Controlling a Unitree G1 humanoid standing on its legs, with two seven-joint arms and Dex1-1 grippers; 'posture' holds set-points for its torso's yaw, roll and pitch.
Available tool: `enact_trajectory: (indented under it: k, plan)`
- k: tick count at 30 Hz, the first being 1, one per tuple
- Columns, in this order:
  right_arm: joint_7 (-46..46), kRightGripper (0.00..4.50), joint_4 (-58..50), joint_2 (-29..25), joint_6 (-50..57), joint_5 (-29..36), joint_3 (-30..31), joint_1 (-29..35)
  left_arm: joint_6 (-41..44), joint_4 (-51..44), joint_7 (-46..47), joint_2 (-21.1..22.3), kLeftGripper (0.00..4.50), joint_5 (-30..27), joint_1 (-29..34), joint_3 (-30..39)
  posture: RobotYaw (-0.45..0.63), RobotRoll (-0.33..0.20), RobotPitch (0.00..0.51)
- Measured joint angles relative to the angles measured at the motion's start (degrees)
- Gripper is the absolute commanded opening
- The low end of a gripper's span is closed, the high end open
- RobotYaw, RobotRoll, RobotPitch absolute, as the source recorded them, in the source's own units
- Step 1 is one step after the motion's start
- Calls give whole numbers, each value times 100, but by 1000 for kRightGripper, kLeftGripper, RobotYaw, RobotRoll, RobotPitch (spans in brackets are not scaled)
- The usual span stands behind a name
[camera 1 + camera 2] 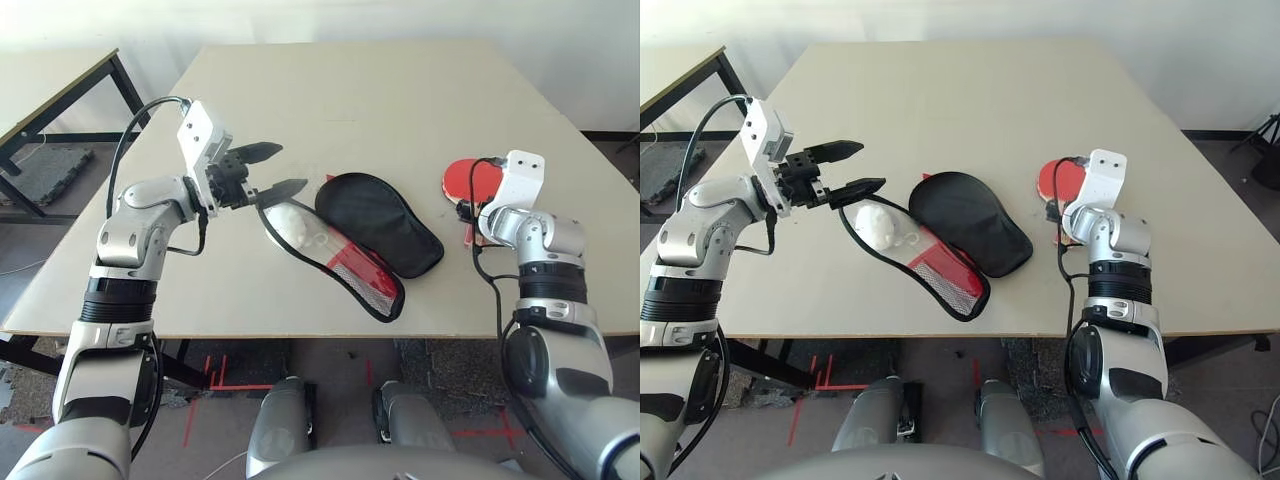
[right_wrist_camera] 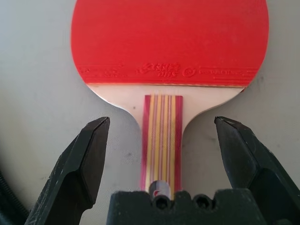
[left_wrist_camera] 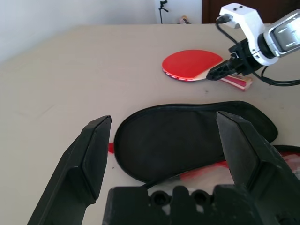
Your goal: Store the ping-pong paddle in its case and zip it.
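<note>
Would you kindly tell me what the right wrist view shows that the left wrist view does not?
Right wrist view alone: the ping-pong paddle's striped handle close up, lying between the open fingers of the right claw, untouched, and the printed logo on its red rubber.

Left wrist view alone: the case, unzipped with its black half spread flat, seen past the open left claw, plus the right claw from outside, poised over the paddle's handle.

Both: the red paddle lying flat on the beige table.

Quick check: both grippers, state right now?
Left gripper: open, empty, by the case.
Right gripper: open, empty, astride the paddle handle.
</note>
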Motion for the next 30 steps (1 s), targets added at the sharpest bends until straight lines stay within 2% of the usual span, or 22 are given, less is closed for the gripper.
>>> enact_trajectory:
  k: [4, 10, 18, 30]
  plan:
    - [51, 3516, 92, -5, 9, -66, 26, 0, 15, -53, 0, 0, 4500, -1, 11, -2, 62, 0, 61]
    - [150, 1229, 85, 2, 53, -120, 46, 0, 42, -74, 0, -1, 4500, -1, 60, -16, 59, 0, 64]
    - [412, 1146, -232, -64, 333, -154, 247, 45, 42, -72, -44, 17, 4500, 0, 258, -19, 59, 0, 66]
    - [1325, 1146, -1692, -124, 1436, 2, 928, -18, -27, -66, -73, 122, 4500, 17, 329, -17, 67, 0, 74]
